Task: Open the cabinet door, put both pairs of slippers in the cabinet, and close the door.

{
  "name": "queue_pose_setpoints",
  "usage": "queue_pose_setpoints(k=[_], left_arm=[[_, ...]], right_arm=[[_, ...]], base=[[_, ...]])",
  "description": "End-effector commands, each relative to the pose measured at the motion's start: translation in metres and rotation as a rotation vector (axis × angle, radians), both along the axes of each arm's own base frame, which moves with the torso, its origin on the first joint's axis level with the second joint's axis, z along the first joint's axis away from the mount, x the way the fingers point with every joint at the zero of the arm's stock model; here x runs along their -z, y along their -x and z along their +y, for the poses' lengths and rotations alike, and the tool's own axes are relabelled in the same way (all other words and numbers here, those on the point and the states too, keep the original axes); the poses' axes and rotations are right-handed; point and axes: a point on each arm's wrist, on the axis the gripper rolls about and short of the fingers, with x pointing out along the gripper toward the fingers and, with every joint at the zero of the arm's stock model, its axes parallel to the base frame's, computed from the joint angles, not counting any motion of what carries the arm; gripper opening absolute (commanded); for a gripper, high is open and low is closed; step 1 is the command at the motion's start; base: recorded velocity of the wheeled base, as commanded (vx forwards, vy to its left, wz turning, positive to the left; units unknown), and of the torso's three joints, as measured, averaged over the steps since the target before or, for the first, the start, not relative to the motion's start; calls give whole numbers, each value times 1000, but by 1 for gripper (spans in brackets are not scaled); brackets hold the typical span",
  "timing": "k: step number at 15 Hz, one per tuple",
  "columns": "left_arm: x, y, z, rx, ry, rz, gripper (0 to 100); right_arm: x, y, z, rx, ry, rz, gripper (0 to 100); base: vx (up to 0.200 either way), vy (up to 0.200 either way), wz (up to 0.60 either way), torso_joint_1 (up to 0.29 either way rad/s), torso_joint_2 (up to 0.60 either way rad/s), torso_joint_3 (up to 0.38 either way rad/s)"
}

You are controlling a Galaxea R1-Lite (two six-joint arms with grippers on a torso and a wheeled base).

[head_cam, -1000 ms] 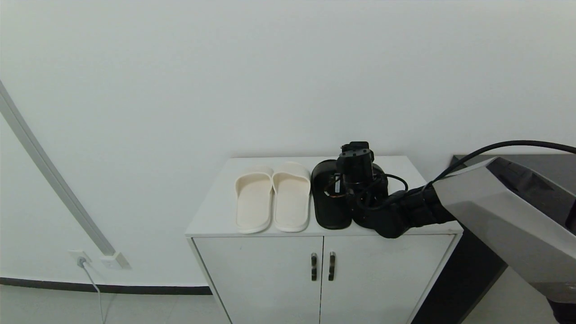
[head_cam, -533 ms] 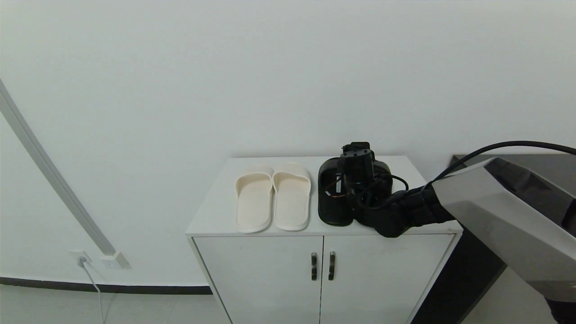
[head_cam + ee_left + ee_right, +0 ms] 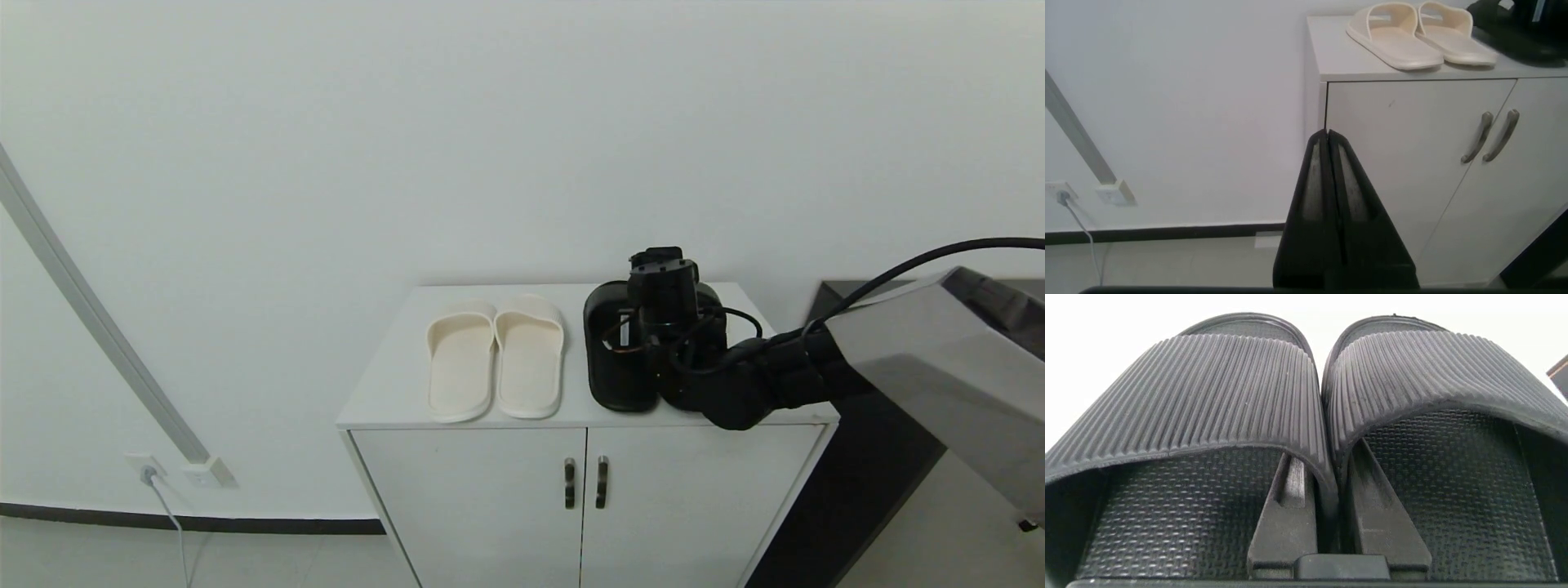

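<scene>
While both white doors (image 3: 473, 506) of the low white cabinet (image 3: 384, 392) are shut, their two dark handles (image 3: 569, 483) meeting at the middle seam, two pairs of slippers sit side by side on its top. A cream pair (image 3: 495, 358) lies toward the cabinet's left, toes to the wall. A black pair (image 3: 620, 359) lies just beside it on the right, near the right edge.

From the right, the right gripper (image 3: 1324, 469) comes in over the heels of the black pair. One finger (image 3: 1286, 510) lies inside each slipper under its ribbed strap, and the two inner side walls are pinched together between them.

The left gripper (image 3: 1328, 139) hangs in front of the cabinet's left corner, fingers pressed together on nothing, well apart from the handles.

Against the cabinet's right side stands a dark piece of furniture (image 3: 857, 482). On the wall to the left are a slanted grey conduit (image 3: 90, 314) and a socket (image 3: 145, 471) with a cable plugged in.
</scene>
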Motion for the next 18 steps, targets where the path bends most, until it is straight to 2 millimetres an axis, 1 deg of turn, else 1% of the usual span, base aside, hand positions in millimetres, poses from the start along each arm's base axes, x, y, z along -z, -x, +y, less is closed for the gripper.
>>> queue_pose_setpoints(k=[1, 2, 3, 4, 6, 7, 9, 11, 13, 15, 16, 17, 18], left_arm=[[0, 0, 0, 0, 1, 1, 0], [0, 0, 0, 0, 1, 1, 0], [0, 0, 0, -1, 1, 1, 0], [0, 0, 0, 0, 1, 1, 0], [0, 0, 0, -1, 1, 1, 0], [0, 0, 0, -1, 1, 1, 0], [0, 0, 0, -1, 1, 1, 0], [0, 0, 0, 0, -1, 1, 0], [0, 0, 0, 0, -1, 1, 0], [0, 0, 0, 0, -1, 1, 0], [0, 0, 0, 0, -2, 1, 0], [0, 0, 0, 0, -2, 1, 0], [0, 0, 0, 0, -2, 1, 0]], right_arm=[[-30, 23, -8, -48, -12, -29, 0], [-30, 23, -8, -48, -12, -29, 0], [-41, 40, -15, -103, -20, -27, 0], [-47, 50, -19, -143, -27, -24, 0], [-58, 73, -27, -252, -44, -16, 0], [-61, 81, -30, -288, -44, -14, 0], [-69, 108, -43, -415, -35, -4, 0], [-70, 136, -56, -564, -16, 18, 0], [-70, 156, -67, -668, -4, 23, 0], [-70, 172, -76, -761, -20, 29, 0], [-68, 184, -84, -836, -27, 36, 0], [-65, 191, -90, -865, 3, 34, 0], [-62, 193, -94, -878, 24, 35, 0]], base=[[0, 0, 0, 0, 0, 0], [0, 0, 0, 0, 0, 0], [0, 0, 0, 0, 0, 0], [0, 0, 0, 0, 0, 0], [0, 0, 0, 0, 0, 0], [0, 0, 0, 0, 0, 0], [0, 0, 0, 0, 0, 0], [0, 0, 0, 0, 0, 0], [0, 0, 0, 0, 0, 0], [0, 0, 0, 0, 0, 0], [0, 0, 0, 0, 0, 0], [0, 0, 0, 0, 0, 0], [0, 0, 0, 0, 0, 0]])
